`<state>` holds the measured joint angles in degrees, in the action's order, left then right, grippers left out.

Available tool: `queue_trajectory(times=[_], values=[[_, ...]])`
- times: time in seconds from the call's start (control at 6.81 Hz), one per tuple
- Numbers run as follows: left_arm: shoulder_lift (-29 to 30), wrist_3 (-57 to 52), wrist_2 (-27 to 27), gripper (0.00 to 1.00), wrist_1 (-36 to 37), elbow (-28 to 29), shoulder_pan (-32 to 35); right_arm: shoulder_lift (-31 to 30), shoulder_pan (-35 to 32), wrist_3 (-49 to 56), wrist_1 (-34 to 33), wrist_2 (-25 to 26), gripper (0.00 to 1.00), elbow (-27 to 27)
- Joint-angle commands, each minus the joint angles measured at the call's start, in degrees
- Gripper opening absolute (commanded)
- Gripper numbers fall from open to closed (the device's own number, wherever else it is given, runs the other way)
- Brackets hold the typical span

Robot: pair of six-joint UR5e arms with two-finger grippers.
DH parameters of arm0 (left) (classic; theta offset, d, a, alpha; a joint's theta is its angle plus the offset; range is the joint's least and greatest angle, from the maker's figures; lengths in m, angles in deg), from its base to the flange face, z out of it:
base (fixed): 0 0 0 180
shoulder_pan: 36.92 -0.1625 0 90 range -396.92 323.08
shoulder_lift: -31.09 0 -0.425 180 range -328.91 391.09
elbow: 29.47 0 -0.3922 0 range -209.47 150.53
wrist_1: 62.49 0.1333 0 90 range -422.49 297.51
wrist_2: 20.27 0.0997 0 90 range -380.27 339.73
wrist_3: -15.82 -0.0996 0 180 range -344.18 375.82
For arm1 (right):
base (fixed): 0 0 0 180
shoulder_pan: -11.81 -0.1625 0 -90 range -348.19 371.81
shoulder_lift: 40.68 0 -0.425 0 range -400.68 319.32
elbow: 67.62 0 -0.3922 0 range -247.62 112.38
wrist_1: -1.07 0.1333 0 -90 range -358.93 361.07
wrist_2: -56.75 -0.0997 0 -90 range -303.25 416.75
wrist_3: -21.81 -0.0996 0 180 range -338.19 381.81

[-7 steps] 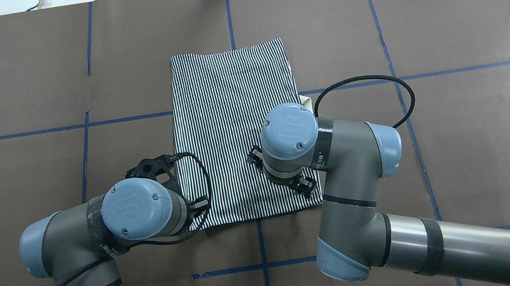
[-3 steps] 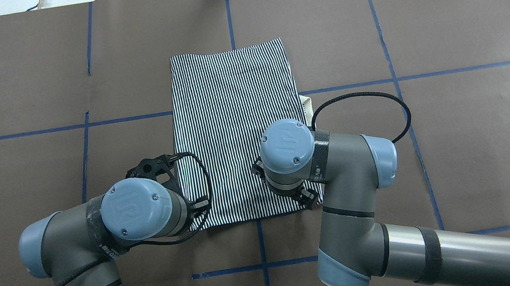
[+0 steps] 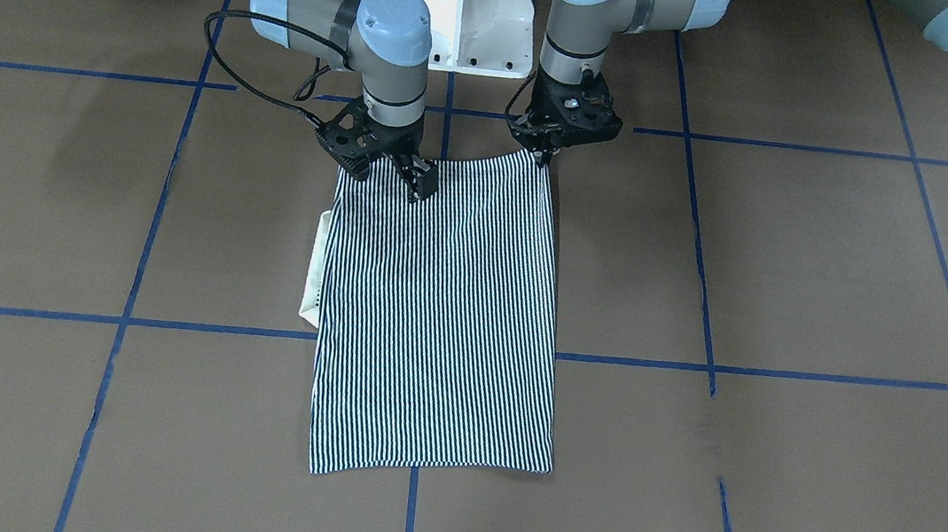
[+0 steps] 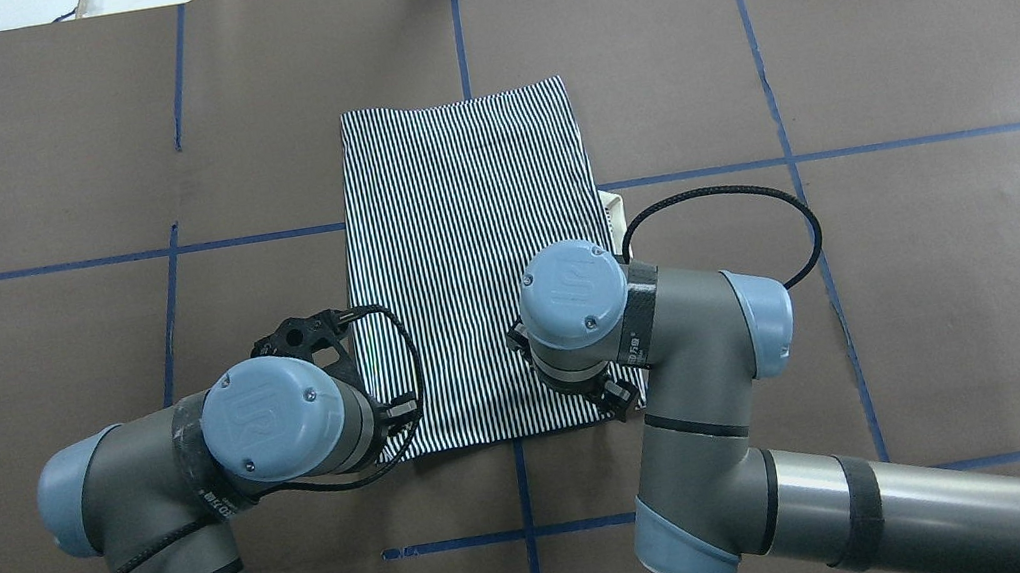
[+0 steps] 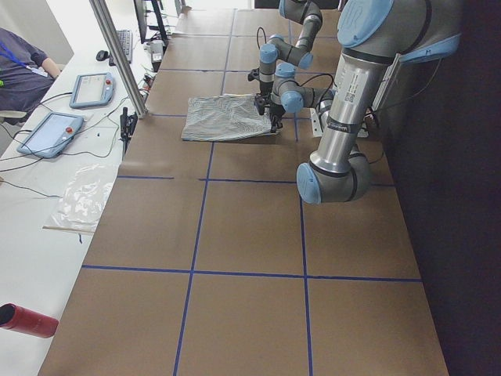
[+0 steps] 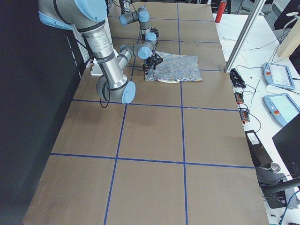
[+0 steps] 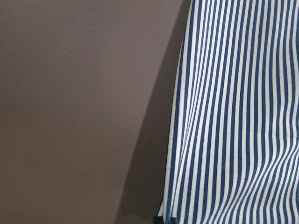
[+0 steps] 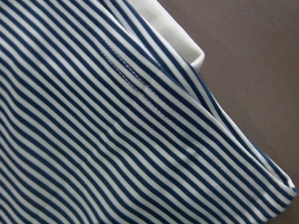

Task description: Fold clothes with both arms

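The polo shirt (image 3: 441, 316) lies flat on the table (image 3: 794, 276), already folded into a narrow rectangle, with its cream collar (image 3: 316, 266) peeking out at one side. The left gripper (image 3: 546, 155) looks pinched on one robot-side corner, while the right gripper (image 3: 389, 176) has its jaws apart over the other. The crosswise fold seems not yet begun.

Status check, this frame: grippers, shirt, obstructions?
Left gripper shut on striped polo shirt, robot-side corner. Right gripper open over other corner. Shirt folded flat, cream collar peeking out. Nothing blocking.

Collar (image 3: 315, 275) mostly under shirt (image 3: 441, 316); left pincer (image 3: 544, 156) tips too small, perhaps pinching.
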<state>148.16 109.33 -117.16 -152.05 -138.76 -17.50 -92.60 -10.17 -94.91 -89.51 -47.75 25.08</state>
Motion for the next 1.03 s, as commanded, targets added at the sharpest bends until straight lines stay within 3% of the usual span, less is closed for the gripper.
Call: queue_trajectory(times=[0.0,0.15,0.44,0.73,0.88], values=[[0.0,0.0,0.0,0.0,0.0,0.0,0.0,0.1,0.0,0.0,0.0,0.0,0.77,-0.4],[0.0,0.0,0.0,0.0,0.0,0.0,0.0,0.1,0.0,0.0,0.0,0.0,0.62,-0.5],[0.0,0.0,0.1,0.0,0.0,0.0,0.0,0.1,0.0,0.0,0.1,0.0,0.6,-0.7],[0.0,0.0,0.1,0.0,0.0,0.0,0.0,0.2,0.0,0.2,0.1,0.0,0.16,-0.7],[-0.1,0.0,0.2,0.0,0.0,0.0,0.0,0.4,0.0,0.3,0.1,-0.1,0.0,-0.7]])
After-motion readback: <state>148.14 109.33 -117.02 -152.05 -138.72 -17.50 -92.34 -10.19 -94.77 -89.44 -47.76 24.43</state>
